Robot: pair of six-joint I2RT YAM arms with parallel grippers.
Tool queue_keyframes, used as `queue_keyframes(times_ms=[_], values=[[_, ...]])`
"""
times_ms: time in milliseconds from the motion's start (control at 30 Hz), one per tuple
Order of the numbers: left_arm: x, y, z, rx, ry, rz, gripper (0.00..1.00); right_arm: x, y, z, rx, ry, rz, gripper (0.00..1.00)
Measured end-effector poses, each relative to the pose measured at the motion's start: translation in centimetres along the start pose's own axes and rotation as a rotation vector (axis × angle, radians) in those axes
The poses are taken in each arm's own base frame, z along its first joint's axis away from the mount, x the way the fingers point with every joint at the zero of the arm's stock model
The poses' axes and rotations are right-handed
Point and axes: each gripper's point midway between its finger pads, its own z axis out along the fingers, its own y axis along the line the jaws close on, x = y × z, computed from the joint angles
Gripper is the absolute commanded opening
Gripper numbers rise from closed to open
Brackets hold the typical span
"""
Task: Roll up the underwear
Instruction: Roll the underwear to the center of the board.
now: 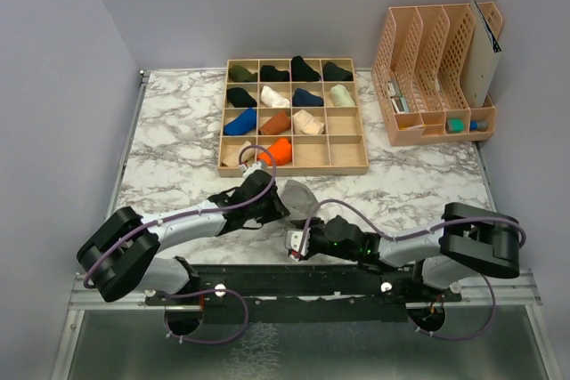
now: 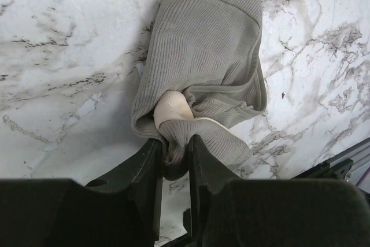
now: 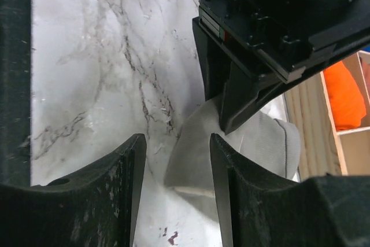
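Note:
The grey ribbed underwear [image 2: 202, 44] lies bunched on the marble table, its cream band [image 2: 173, 108] folded inside near the fingers. My left gripper [image 2: 175, 146] is shut on its near edge. From above, the underwear [image 1: 301, 195] sits between the two grippers at the table's front middle, with my left gripper [image 1: 272, 209] on its left. My right gripper [image 1: 294, 239] is just in front of it. In the right wrist view the right gripper [image 3: 174, 157] stands open, and the corner of the underwear [image 3: 193, 151] reaches between its jaws without touching them. The left gripper's finger [image 3: 243, 96] presses on the cloth just beyond.
A wooden compartment tray [image 1: 294, 169] with several rolled garments stands behind, an orange roll [image 1: 280, 150] in its near row. A peach file organizer [image 1: 436, 73] is at the back right. The black mounting rail [image 1: 303, 280] runs along the near edge.

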Motion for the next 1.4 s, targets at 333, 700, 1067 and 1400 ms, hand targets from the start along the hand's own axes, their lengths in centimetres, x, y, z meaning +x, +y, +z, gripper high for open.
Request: queue_keyframes(times_ms=[333,700,1067,1400], values=[[0.5,-0.1,-0.1,-0.008,0.031,-0.017,0.15,2.5,-0.5,1.2,0.069,0.107,-0.095,0.50],[0.5,0.0,-0.1,-0.012,0.034,-0.024,0.15,3.5,-1.5,1.8,0.172,0.135,-0.103,0.47],[0.0,0.3,-0.3,-0.018,0.027,-0.039,0.15,4.0,-2.6,2.4,0.248,0.175,-0.102,0.11],[0.4,1.2,-1.3,-0.012,0.057,-0.079,0.58,2.8,-1.6,2.7,0.189,0.117,0.014,0.04]])
